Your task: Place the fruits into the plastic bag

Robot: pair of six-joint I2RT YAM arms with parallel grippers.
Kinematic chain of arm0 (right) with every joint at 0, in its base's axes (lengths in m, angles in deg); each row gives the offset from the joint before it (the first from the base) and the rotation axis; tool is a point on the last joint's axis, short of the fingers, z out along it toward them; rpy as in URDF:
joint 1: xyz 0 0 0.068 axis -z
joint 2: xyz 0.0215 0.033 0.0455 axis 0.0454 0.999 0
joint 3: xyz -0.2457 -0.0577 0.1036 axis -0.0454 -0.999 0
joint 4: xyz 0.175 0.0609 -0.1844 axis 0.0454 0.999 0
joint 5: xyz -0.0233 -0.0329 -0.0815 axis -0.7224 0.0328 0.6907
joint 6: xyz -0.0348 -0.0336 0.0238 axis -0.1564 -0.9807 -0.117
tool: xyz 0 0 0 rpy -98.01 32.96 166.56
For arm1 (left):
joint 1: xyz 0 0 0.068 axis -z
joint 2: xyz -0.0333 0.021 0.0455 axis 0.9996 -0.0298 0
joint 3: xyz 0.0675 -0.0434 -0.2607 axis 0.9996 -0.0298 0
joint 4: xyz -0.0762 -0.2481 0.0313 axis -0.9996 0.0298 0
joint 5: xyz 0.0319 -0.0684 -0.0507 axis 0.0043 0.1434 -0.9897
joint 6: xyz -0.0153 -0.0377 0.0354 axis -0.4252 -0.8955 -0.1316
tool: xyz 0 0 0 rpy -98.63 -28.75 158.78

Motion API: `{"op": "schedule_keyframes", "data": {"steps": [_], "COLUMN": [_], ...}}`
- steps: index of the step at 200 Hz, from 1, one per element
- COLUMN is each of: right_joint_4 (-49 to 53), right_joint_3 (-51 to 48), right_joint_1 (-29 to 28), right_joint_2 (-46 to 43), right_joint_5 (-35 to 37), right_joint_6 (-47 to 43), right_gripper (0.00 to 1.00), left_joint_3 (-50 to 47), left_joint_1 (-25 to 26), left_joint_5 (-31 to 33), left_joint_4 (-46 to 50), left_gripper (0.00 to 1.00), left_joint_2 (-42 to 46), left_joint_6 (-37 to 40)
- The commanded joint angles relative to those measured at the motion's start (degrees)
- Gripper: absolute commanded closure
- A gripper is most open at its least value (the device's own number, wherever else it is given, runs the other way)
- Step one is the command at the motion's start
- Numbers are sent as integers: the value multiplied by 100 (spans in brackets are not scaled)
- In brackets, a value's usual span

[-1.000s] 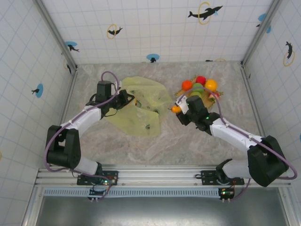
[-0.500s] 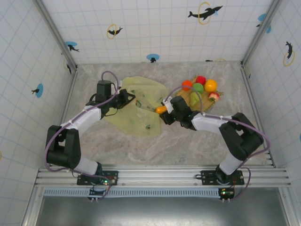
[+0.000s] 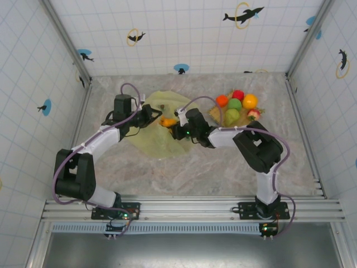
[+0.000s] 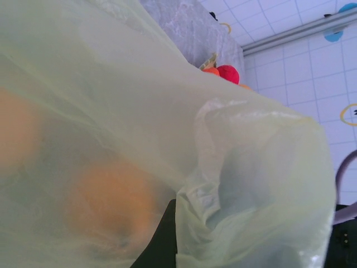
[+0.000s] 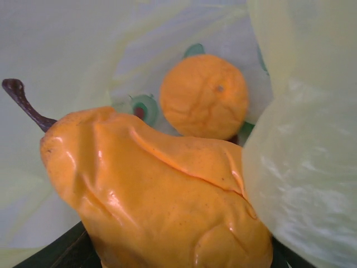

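Note:
My left gripper [image 3: 152, 118] is shut on the rim of the plastic bag [image 3: 157, 140], a thin yellow-green sheet spread on the table. It holds the mouth up. In the left wrist view the bag [image 4: 167, 111] drapes over the dark finger [image 4: 165, 240]. My right gripper [image 3: 173, 128] is shut on a yellow-orange pear [image 3: 167, 121] at the bag's mouth. The right wrist view has the pear [image 5: 156, 195] inside the bag's opening, with a round orange fruit [image 5: 204, 96] lying beyond it in the bag [image 5: 301, 184]. Other fruits sit at the back right: orange [image 3: 222, 101], red [image 3: 238, 95], green [image 3: 235, 104].
A woven straw-coloured mat [image 3: 215, 114] lies under the fruit pile, which also has a yellow-orange ball [image 3: 250, 101] and a green pear [image 3: 230, 116]. Tiled walls close the table on three sides. The right arm stretches across the middle towards the left.
The right arm has carried the pear leftward from beside the mat to the bag's mouth. The left arm has held still with the bag's rim.

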Motion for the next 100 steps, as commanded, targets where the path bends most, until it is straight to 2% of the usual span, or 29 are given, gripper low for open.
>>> {"op": "schedule_keyframes", "data": {"steps": [1, 47, 100], "right_joint_4": [-689, -1225, -1188], "right_joint_3": [348, 756, 965], "right_joint_1": [-142, -224, -413], "right_joint_2": [329, 981, 1204], "right_joint_5": [-114, -232, -808], "right_joint_6": [659, 1494, 1444], "right_gripper": [40, 38, 30], "left_joint_3": [-58, -73, -90], "left_joint_1": [-43, -43, -41], "left_joint_5": [-178, -202, -64], "left_joint_4": [-186, -230, -160], "left_gripper": [100, 100, 100], "left_joint_2": [163, 189, 174], "left_joint_6": [-147, -213, -189]}}
